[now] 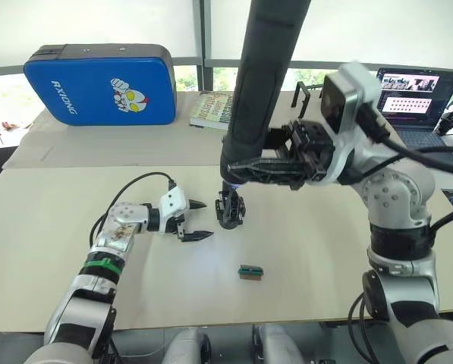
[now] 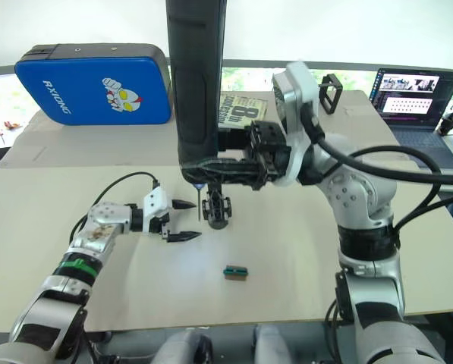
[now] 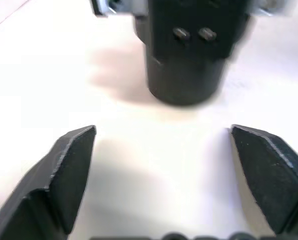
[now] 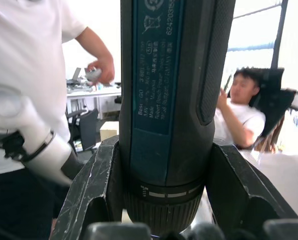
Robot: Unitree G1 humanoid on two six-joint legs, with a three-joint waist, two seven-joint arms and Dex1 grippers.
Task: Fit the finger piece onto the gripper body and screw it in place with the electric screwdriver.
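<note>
The gripper body [image 1: 230, 209], a small black assembly, stands upright on the pale table [image 1: 325, 258] near the middle. The finger piece is not distinguishable from it. My left gripper [image 1: 199, 221] lies just left of the body, open and empty, its fingertips [image 3: 71, 165] pointing at the body's round base [image 3: 186, 55]. My right gripper [image 1: 249, 165] is shut on the electric screwdriver [image 1: 268, 68], a thick dark cylinder held upright just above the body. Its thin bit [image 2: 199, 203] reaches down beside the body's left side. The right fingers [image 4: 91, 190] clamp the screwdriver's barrel [image 4: 171, 100].
A small green and brown block [image 1: 250, 272] lies on the table in front of the body. At the back are a blue case [image 1: 101, 83], a book [image 1: 211, 111], a black wire-frame stand [image 1: 306, 95] and a laptop [image 1: 417, 95]. Two people [image 4: 34, 75] are behind.
</note>
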